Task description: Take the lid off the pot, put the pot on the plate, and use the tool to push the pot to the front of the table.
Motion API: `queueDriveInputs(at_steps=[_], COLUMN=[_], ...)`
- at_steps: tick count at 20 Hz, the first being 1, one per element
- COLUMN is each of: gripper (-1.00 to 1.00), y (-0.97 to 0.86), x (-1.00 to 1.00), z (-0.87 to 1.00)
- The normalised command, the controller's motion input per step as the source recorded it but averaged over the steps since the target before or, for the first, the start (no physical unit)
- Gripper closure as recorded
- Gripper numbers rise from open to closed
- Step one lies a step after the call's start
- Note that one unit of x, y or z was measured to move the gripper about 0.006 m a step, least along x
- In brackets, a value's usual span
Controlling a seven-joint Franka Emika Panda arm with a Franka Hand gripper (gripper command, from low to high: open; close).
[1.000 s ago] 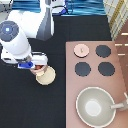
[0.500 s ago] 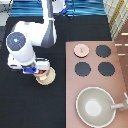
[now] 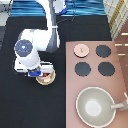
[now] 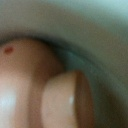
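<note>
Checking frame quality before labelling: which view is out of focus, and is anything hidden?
Wrist view: blurred throughout, only soft pink and grey shapes. Exterior view: sharper; the end effector sits over the pot and plate, hiding most of both; lid lies clear on the stove.

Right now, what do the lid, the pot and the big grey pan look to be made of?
The lid, lying on the stove panel, looks like matte pinkish plastic, evenly coloured with no glare. The pot, on the plate under the gripper, shows the same dull pink-tan; likely plastic too. The grey pan has a pale smooth inside, plastic or enamelled metal; unclear.
</note>
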Motion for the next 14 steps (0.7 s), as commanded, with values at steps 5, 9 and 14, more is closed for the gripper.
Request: queueDriveInputs(at_steps=[5, 9, 14], gripper=[1.0, -1.0, -1.0], y=[0.08, 0.07, 0.05], x=[0.13, 0.02, -0.24], z=[-0.09, 0.06, 0.63])
